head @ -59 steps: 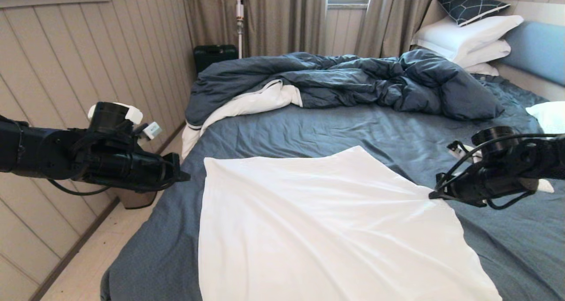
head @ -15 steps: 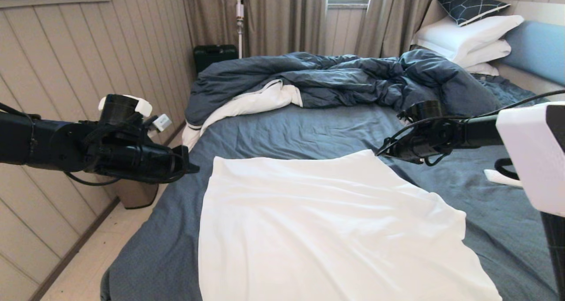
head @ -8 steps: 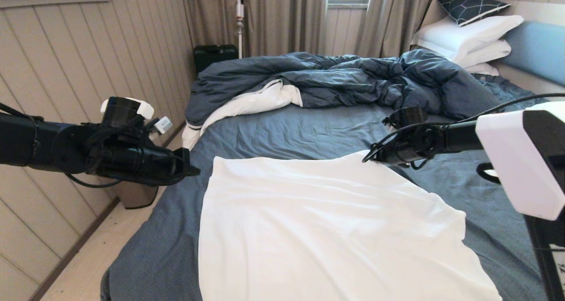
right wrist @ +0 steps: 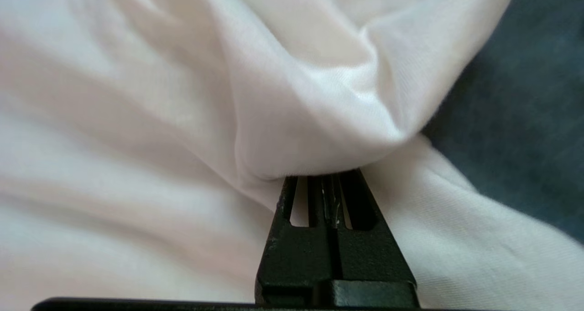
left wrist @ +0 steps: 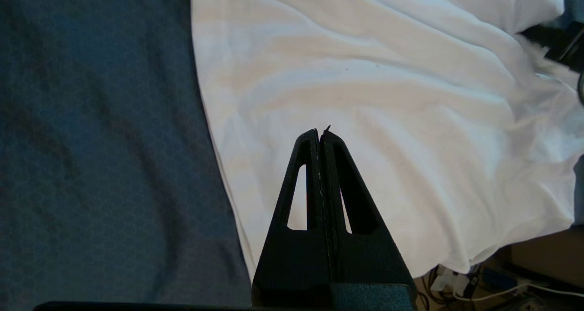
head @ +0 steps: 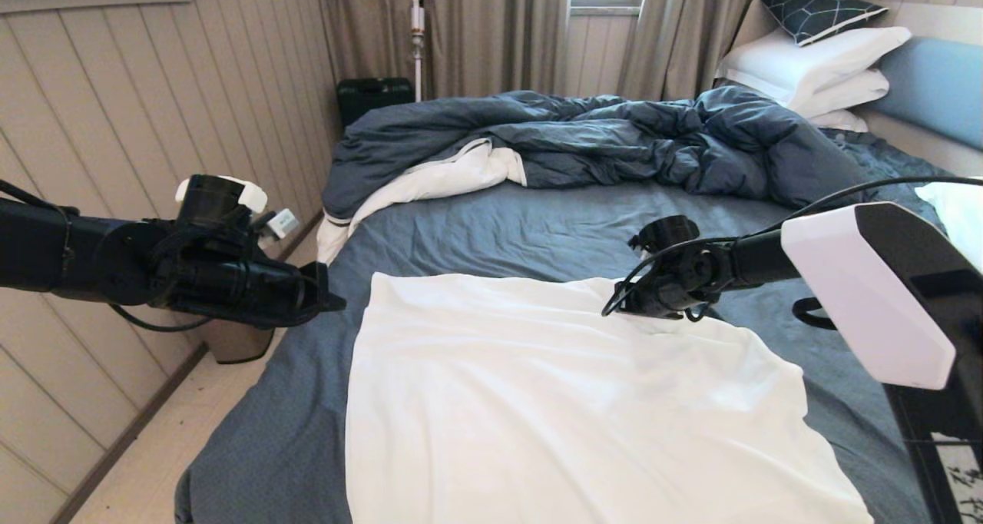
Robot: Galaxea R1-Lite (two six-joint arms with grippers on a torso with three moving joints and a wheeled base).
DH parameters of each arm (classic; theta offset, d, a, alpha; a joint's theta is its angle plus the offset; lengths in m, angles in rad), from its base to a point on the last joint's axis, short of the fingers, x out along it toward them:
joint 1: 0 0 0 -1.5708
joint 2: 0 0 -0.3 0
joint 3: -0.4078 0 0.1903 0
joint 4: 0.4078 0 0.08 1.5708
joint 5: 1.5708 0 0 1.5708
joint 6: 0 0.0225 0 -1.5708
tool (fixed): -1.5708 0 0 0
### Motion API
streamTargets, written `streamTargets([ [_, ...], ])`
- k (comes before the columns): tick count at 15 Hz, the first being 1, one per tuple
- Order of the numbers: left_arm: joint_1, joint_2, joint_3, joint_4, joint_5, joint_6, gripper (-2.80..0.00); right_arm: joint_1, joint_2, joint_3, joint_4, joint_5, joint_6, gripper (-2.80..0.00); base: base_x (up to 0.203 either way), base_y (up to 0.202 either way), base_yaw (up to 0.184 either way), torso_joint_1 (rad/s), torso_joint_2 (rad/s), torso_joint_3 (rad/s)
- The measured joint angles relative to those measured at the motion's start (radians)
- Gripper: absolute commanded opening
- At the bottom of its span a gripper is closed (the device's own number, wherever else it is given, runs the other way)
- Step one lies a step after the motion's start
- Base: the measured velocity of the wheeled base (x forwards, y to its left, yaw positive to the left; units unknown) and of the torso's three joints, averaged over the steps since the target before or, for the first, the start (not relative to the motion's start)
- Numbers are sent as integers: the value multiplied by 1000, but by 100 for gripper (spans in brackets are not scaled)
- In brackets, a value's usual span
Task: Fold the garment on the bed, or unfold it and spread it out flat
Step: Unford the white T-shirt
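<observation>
The garment (head: 537, 401) lies spread and wrinkled on the near half of the bed (head: 537, 224). My right gripper (head: 608, 311) is at its far right corner, fingers shut. In the right wrist view the gripper (right wrist: 325, 176) has its tips hidden under a fold of the garment (right wrist: 296, 96), which bunches up over them; no cloth shows between the fingers. My left gripper (head: 338, 303) is shut and empty, held just left of the far left corner. The left wrist view shows that gripper (left wrist: 321, 131) above the garment (left wrist: 388, 96), near its edge on the sheet (left wrist: 91, 142).
A rumpled dark blue duvet (head: 614, 136) with white lining fills the far half of the bed. White pillows (head: 814, 63) and the blue headboard (head: 933, 86) are at the far right. A panelled wall, floor (head: 138, 462) and a bin (head: 238, 343) lie left.
My right arm left the garment's right edge, swung to the far right corner and moved it inward, so that corner now bunches. My left gripper has barely moved.
</observation>
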Motion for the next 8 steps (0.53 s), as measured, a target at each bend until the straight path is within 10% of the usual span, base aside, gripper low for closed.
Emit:
streamTargets([
  [8,-1,23,-2,-1,-5,-1,-280,38,-134,99,-22,8,-14,-280,0,0,0,0,0,0],
])
